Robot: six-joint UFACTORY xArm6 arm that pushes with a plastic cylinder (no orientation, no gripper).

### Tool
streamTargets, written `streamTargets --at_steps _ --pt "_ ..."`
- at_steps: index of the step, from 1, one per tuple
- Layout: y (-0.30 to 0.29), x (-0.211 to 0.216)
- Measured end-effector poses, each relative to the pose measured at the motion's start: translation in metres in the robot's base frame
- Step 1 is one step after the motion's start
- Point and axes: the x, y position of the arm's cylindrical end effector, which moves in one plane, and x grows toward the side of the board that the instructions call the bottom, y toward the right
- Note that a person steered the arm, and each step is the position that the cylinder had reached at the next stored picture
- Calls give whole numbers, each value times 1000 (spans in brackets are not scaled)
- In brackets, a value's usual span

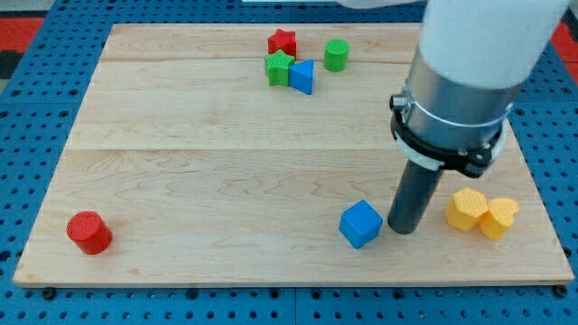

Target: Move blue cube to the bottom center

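The blue cube (361, 224) lies on the wooden board (226, 181), right of centre near the view's bottom. My tip (403, 229) stands just to the cube's right, close to it or touching its right corner. The dark rod rises from there into the grey and white arm body at the view's upper right.
Two yellow blocks (482, 213) sit close together right of my tip. A red cylinder (88, 233) is at the bottom left. At the top centre are a red star (283, 41), a green star (279, 68), a blue triangle (302, 77) and a green cylinder (336, 55).
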Motion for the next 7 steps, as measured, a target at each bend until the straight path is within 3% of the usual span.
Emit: streamTargets --at_steps 2,7 --pt "-62 1" --pt "-101 -8"
